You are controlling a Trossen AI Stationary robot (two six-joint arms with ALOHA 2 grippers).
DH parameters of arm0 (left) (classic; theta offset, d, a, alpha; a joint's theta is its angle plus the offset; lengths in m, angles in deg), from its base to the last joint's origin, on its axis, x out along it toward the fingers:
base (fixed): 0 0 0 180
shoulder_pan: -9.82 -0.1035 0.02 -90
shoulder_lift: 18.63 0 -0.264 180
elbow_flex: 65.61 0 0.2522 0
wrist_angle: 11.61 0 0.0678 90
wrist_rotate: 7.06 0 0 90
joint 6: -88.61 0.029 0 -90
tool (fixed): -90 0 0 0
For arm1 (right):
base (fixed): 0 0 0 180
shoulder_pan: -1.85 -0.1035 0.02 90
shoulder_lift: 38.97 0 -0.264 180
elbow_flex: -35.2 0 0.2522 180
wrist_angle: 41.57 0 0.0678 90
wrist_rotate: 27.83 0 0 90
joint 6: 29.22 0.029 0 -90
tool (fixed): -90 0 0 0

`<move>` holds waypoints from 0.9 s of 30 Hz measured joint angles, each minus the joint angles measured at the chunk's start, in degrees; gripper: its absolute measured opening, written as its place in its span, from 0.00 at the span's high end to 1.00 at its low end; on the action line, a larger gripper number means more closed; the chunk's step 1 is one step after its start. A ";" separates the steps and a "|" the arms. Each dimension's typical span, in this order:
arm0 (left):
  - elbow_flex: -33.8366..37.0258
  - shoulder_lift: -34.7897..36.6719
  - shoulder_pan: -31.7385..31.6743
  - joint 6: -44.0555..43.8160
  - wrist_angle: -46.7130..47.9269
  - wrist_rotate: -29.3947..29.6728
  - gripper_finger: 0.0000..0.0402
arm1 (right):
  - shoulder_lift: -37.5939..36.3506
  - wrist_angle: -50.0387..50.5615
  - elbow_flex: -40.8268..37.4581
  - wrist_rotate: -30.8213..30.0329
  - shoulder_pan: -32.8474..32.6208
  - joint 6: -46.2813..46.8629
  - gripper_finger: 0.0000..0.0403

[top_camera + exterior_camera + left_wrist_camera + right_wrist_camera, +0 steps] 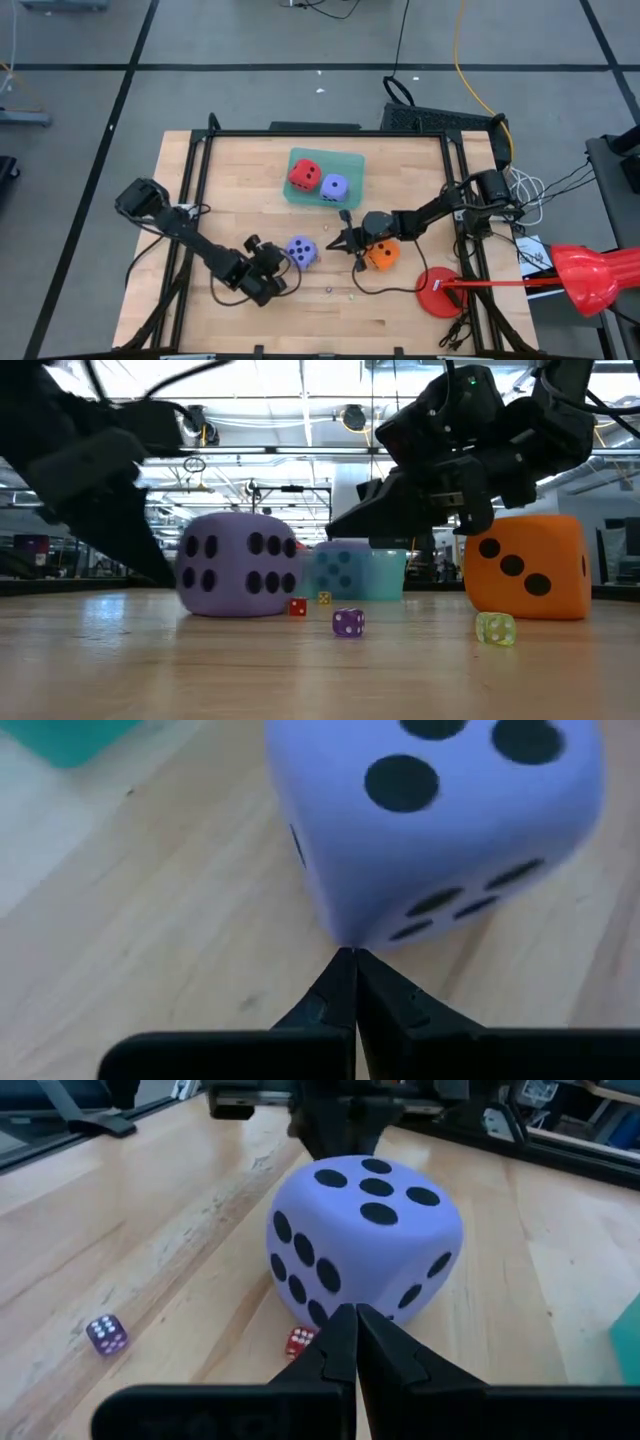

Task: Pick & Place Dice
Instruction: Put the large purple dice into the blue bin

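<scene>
A purple-blue die (302,252) sits flat on the wooden table, left of the middle. My left gripper (350,958) is shut, low and slanting down, with its tips at that die's near lower corner. My right gripper (352,1312) is also shut. It points almost level from the table's right at the same die's other side, a short gap away. An orange die (381,256) rests on the table just beside the right gripper's body. A red die (304,175) and a second purple-blue die (335,187) lie in a teal tray (352,165) at the far middle. My left gripper's shut fingertips (352,970) stand right at the purple-blue die's lower corner (345,935), coming slanting down from the table's near left. I cannot tell whether they touch it. The die rests flat on the table.
Several tiny dice lie on the table between the big ones: a red one (298,1342), a purple one (106,1333) and a yellow-green one (495,628). A red desk lamp (437,292) with a round base sits at the near right. A black frame (330,133) rims the table.
</scene>
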 joint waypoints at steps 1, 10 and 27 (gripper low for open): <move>-0.02 -0.63 -0.78 1.44 -1.58 -0.61 0.99 | 0.00 0.23 -0.01 -0.01 0.01 0.04 1.00; -0.04 -3.21 -7.60 14.93 -12.46 -4.82 0.99 | -0.15 2.54 -0.06 0.09 -0.11 0.52 1.00; 0.15 -3.12 -9.14 23.32 -16.62 -4.65 0.99 | -0.79 3.26 -0.50 0.43 -0.08 0.44 1.00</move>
